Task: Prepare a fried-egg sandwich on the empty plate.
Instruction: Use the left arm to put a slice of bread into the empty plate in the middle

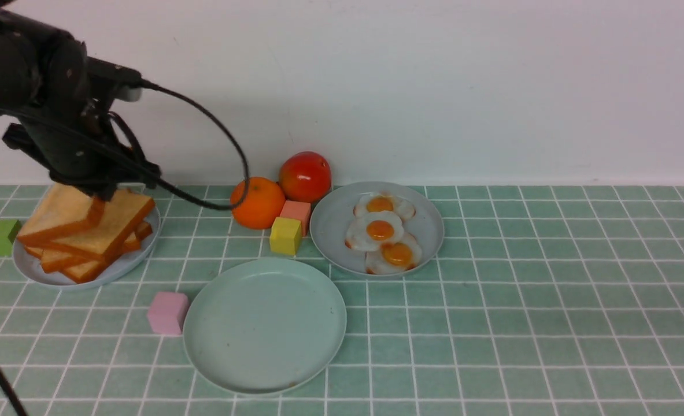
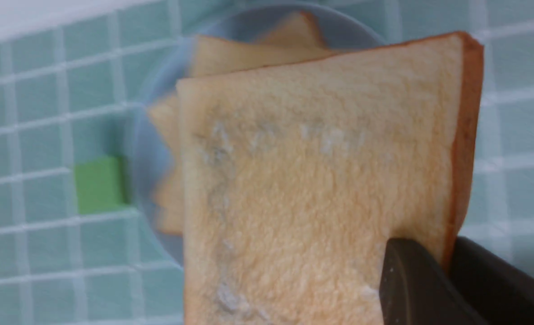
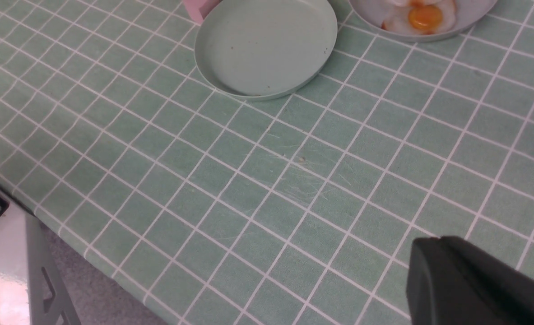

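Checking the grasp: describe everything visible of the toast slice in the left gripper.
The toast slice is a thick, square, spongy-looking toy: pale golden face with faint whitish scuffs, orange-brown crust. The left gripper is shut on one crust edge. It is held tilted in the air above the other slices on the blue-grey plate.

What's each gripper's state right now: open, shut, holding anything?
Left gripper: closed on the crust edge of a toast slice.
Right gripper: closed, nothing seen in it.

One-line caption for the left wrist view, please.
Left hand pinches a toast slice by its crust; plate of toast behind.
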